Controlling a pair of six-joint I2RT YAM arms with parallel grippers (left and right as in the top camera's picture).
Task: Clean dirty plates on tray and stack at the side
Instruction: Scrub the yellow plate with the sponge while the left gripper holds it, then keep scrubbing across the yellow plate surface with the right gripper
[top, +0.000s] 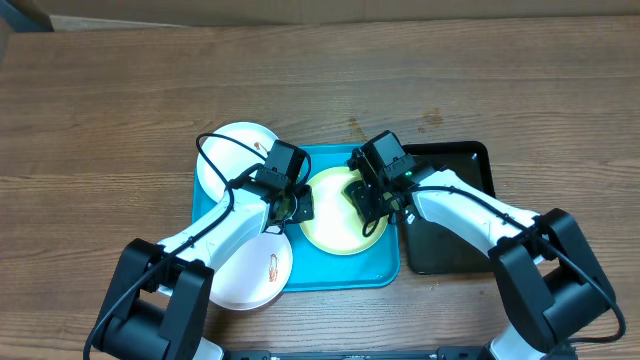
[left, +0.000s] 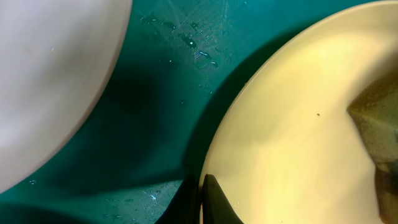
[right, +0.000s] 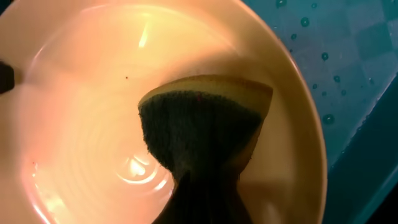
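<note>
Yellow-green-rimmed round plate (top: 335, 225) is lying in right half of turquoise plastic tray (top: 340, 275); left hand (top: 300, 205) is pinching its left rim, right hand (top: 365, 200) is pressing a clamped dark-faced yellow sponge (right: 205, 118) onto its right half.

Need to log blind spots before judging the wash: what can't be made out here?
- Overhead: yellow plate partly hidden under left pincer and right pincer.
- Right wrist: plate surface beneath the sponge; the pincer itself dark, blurred.
- Left wrist: pincer cut off by the bottom edge.
</note>
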